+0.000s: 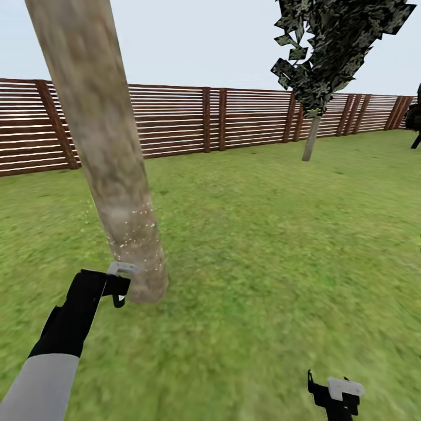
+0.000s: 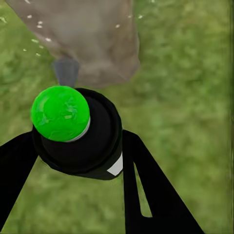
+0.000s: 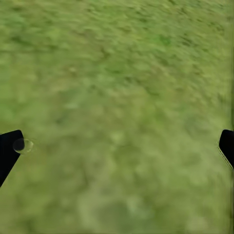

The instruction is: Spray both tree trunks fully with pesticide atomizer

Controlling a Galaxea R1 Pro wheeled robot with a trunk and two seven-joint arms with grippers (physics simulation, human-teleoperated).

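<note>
Pesticide atomizer [image 2: 78, 134]: a small black bottle with a bright green ball on top. In the left wrist view it sits squeezed between the two black fingers of the left claw, low down near the foot of the big tree.
Left gripper [image 1: 120, 286]: closed tight around the bottle. In the head view it is on a black and grey arm and hangs just beside the bottom of the trunk.
Nozzle [image 2: 66, 72]: a little grey cone past the green ball, right by the trunk.
Near tree trunk [image 1: 102, 146]: thick, pale and a bit brown in patches. It leans and gets narrower at the bottom.
White specks [image 1: 137, 225]: lots of tiny white dots on the low part of the trunk and in the air next to it.
Far tree [image 1: 327, 52]: thin trunk, dark jagged leaves, standing well apart by the fence.
Right gripper [image 1: 336, 394]: low at the bottom of the head view. In the right wrist view its two black fingers [image 3: 9, 153] are far apart with nothing between them.
Grass [image 3: 122, 97]: green and blurry, all over the ground.
Fence [image 1: 234, 120]: brown wooden slats running across the back of the garden.
Sky [image 1: 204, 41]: pale and grey-blue above the fence.
</note>
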